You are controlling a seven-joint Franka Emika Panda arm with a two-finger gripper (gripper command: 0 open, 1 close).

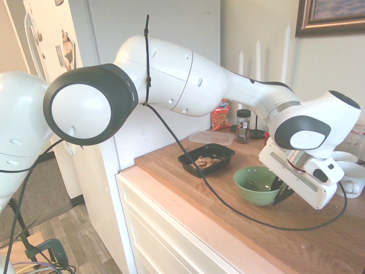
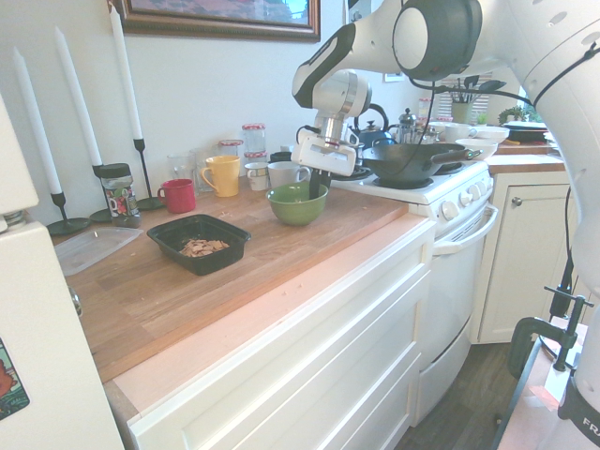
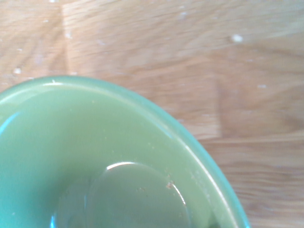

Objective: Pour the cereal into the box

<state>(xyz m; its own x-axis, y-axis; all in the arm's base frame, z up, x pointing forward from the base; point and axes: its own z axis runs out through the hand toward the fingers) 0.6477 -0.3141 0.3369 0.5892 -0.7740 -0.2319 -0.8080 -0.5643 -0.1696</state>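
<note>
Cereal (image 2: 203, 247) is seen as a small tan heap on the floor of the black box (image 1: 191, 169), which is set upright on the worktop (image 2: 281, 272). The green bowl (image 1: 255, 187) is held upright, well apart from the box and on its stove (image 2: 450, 202) side; whether its base touches the worktop cannot be told. The jaws are closed on the bowl's rim, one side inside the wall and one outside, with only the thin wall between them. In the wrist view, the visible part of the bowl's inside is bare except for a few crumbs (image 3: 169, 185); the rest of the inside is out of that view. Pouring is judged complete, or very nearly so: the heap is in the box and no cereal is seen falling. What is left is judged to be the setting down of the bowl, if needed, then the opening of the jaws and their withdrawal. A tip of the bowl is possible if the rim is caught during release.
</note>
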